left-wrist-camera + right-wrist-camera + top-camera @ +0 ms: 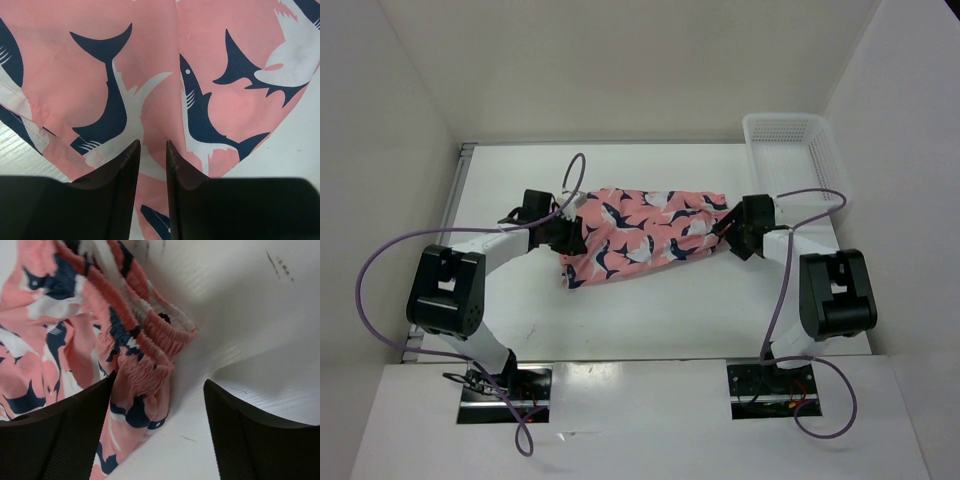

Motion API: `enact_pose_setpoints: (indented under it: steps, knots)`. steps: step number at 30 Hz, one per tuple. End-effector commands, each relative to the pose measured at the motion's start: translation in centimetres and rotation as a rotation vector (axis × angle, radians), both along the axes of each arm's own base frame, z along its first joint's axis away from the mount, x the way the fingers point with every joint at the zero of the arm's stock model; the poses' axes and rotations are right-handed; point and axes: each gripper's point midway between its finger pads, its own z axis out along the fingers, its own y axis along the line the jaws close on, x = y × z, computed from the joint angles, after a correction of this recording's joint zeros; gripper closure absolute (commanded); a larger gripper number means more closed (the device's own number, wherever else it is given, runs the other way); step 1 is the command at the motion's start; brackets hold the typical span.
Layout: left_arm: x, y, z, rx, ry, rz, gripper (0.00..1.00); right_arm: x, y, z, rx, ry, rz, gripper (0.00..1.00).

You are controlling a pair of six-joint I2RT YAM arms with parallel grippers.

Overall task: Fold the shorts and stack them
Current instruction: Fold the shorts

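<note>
White walls close in a white desk (650,320) seen from above. The shorts (645,235) lie crumpled on it, stretched between the two tools. The left tool (570,234) sits at their left end and the right tool (728,230) at their right end, each touching the cloth. A basket (825,160) stands well beyond the right tool, in the far corner. From this height neither tool's opening can be read.

At the left wrist, pink cloth printed with navy and white sharks fills almost everything ahead of the left tool (152,147). Bare desk (285,150) shows only at the lower corners. The edges of the shorts (150,65) run inward towards the tool. Its fingers (115,195) stand narrow, with only a slit between them. Cloth shows down the whole slit, but the tool is not clamped on it.

At the right wrist, the right tool (160,382) is spread wide, and its fingers (65,440) hold nothing. The bunched elastic edge of the shorts (145,365) reaches into the gap. It lies against the finger on the left of the picture and apart from the other. The rest of the cloth heaps up beyond that left finger. Bare desk (240,300) lies ahead of the other finger.
</note>
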Motion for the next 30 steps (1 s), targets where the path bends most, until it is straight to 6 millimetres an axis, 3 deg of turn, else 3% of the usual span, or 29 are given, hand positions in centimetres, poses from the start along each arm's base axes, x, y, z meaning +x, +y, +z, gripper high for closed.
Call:
enact_pose_setpoints:
  steps: [1, 3, 8, 11, 12, 14, 15, 16, 19, 25, 26, 27, 29, 30]
  knots:
    - [0.8, -0.4, 0.3, -0.011, -0.031, -0.013, 0.65, 1.0, 0.6, -0.8, 0.039, -0.024, -0.004, 0.22]
    - [0.9, -0.4, 0.5, -0.011, -0.031, -0.013, 0.65, 1.3, 0.4, -1.3, 0.036, -0.022, -0.019, 0.3]
    - [0.9, -0.3, 0.9, -0.004, -0.031, -0.007, 0.65, 1.7, 2.4, -1.1, 0.018, -0.028, -0.013, 0.36]
    - [0.9, -0.1, 1.3, 0.004, -0.03, -0.001, 0.65, 2.4, 3.3, -0.5, 0.025, -0.043, -0.011, 0.54]
    - [1.1, 0.4, 1.2, 0.012, -0.032, 0.016, 0.65, 2.6, 3.3, -0.7, 0.024, -0.039, -0.011, 0.66]
    - [1.0, 0.8, 1.1, 0.014, -0.021, 0.027, 0.65, 2.7, 3.5, -0.9, 0.014, -0.03, -0.01, 0.8]
    - [1.2, 1.2, 1.1, 0.014, -0.021, 0.037, 0.65, 2.4, 3.4, -1.0, 0.011, -0.02, -0.01, 0.94]
    - [1.2, 1.2, 1.1, 0.014, -0.021, 0.037, 0.65, 2.4, 3.4, -1.0, 0.011, -0.02, -0.01, 1.0]
    - [0.4, 1.8, 0.7, 0.02, 0.012, 0.048, 0.66, 0.9, 3.5, -1.0, 0.008, -0.006, -0.001, 1.0]
    - [-1.3, 3.4, 0.2, 0.063, 0.05, 0.094, 0.66, -4.7, 3.5, 1.3, 0.016, -0.028, 0.006, 0.94]
    - [-1.4, 3.4, 0.5, 0.062, 0.045, 0.095, 0.66, -6.0, 3.5, 0.9, 0.014, -0.018, 0.017, 0.94]
    - [-1.2, 3.6, 1.1, 0.066, 0.025, 0.101, 0.66, -6.6, 3.7, 2.2, 0.024, -0.057, 0.028, 0.94]
    - [-0.8, 4.0, 1.9, 0.064, 0.011, 0.113, 0.66, -8.3, 3.8, 1.8, 0.04, -0.048, 0.041, 0.94]
    - [0.0, 3.9, 3.2, 0.057, -0.028, 0.115, 0.66, -8.8, 4.0, 2.2, 0.054, -0.06, 0.05, 0.92]
